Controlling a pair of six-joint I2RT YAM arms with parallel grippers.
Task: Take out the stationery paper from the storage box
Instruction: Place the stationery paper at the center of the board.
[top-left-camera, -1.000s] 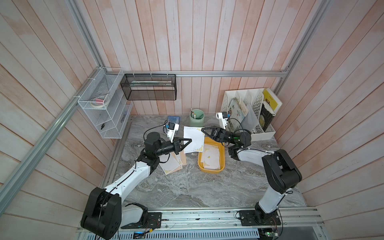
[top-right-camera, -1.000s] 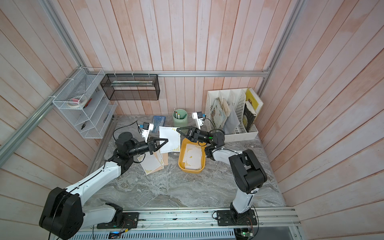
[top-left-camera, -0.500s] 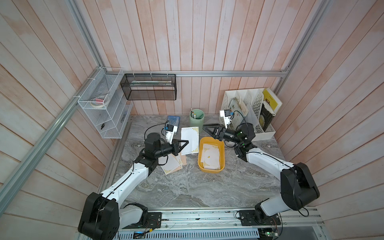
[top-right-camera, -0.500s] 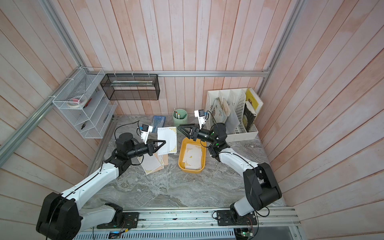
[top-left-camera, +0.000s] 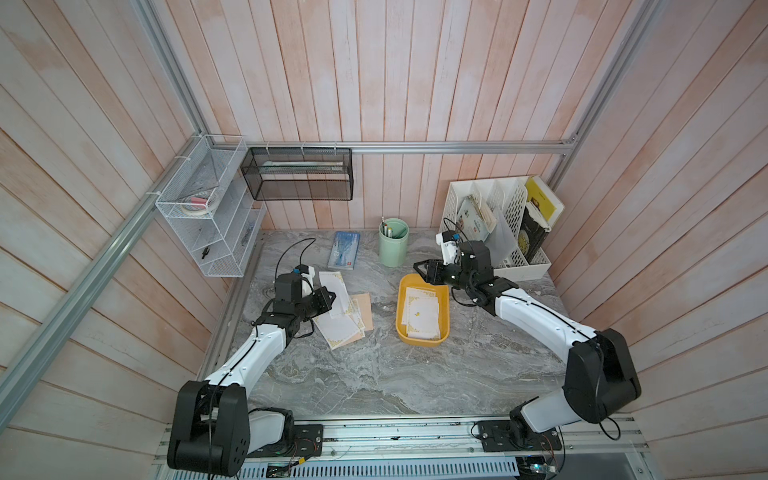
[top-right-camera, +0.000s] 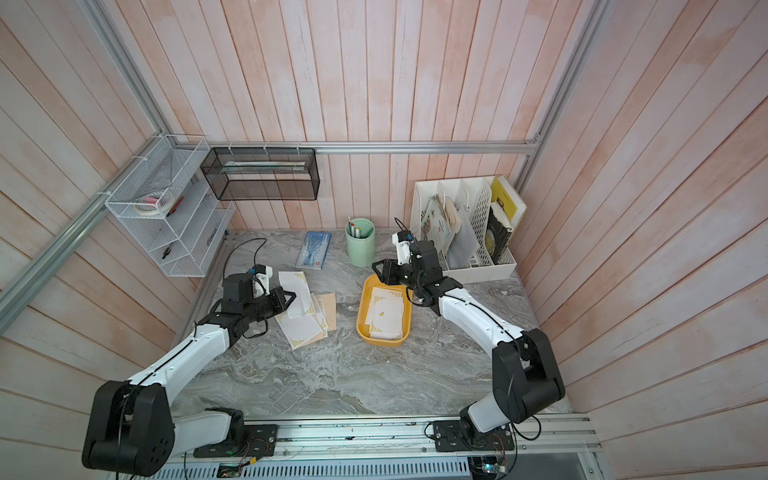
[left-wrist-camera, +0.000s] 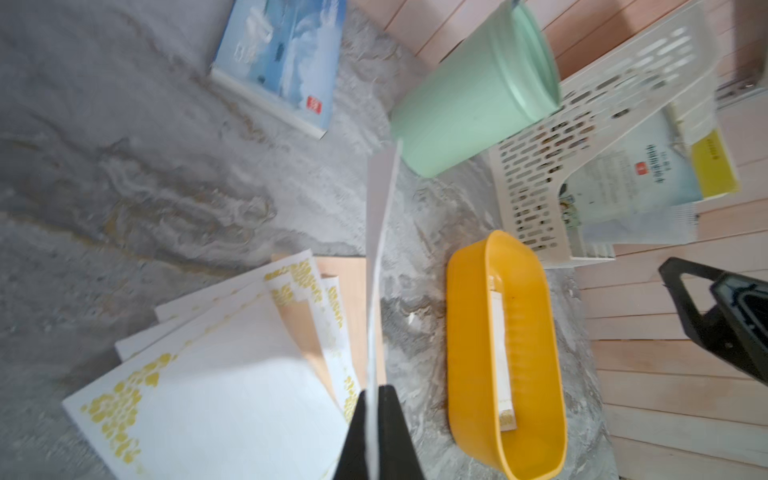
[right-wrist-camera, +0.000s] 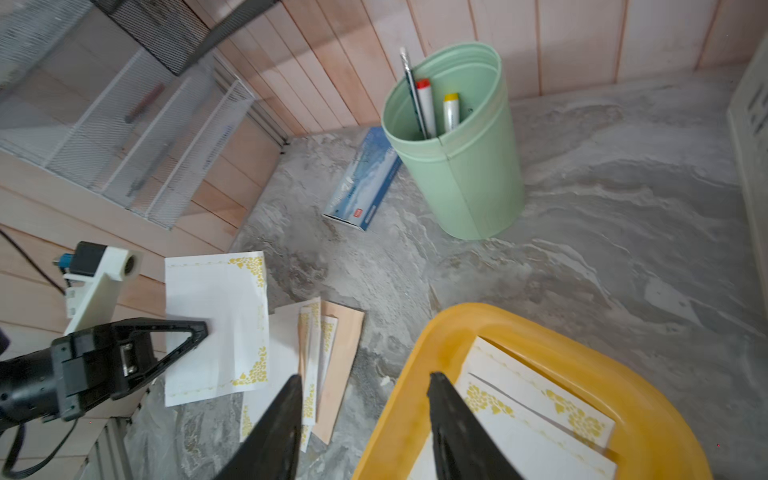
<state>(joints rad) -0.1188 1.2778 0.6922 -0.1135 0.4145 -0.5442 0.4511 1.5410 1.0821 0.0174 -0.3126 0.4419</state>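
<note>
The mustard-yellow storage box (top-left-camera: 400, 309) (top-right-camera: 360, 316) sits mid-table with white gold-cornered stationery paper (top-left-camera: 422, 311) (right-wrist-camera: 532, 415) lying inside. My left gripper (top-left-camera: 332, 296) (left-wrist-camera: 377, 388) is shut on one white sheet (top-right-camera: 297, 291) (right-wrist-camera: 212, 307), held edge-up above a loose pile of white and peach sheets (top-left-camera: 345, 328) (left-wrist-camera: 216, 374) left of the box. Over the box's far end hovers my right gripper (top-left-camera: 417, 266) (right-wrist-camera: 363, 376), open and holding nothing.
A green pen cup (top-left-camera: 392, 243) and a blue booklet (top-left-camera: 344, 249) stand behind the box. The white file organizer (top-left-camera: 498, 224) is at the back right. A black mesh basket (top-left-camera: 297, 174) and a white wire shelf (top-left-camera: 208, 208) hang on the walls.
My right gripper has opened, let go of the sheet and drawn back right over the box. The left arm has pulled the sheet leftward over the pile.
</note>
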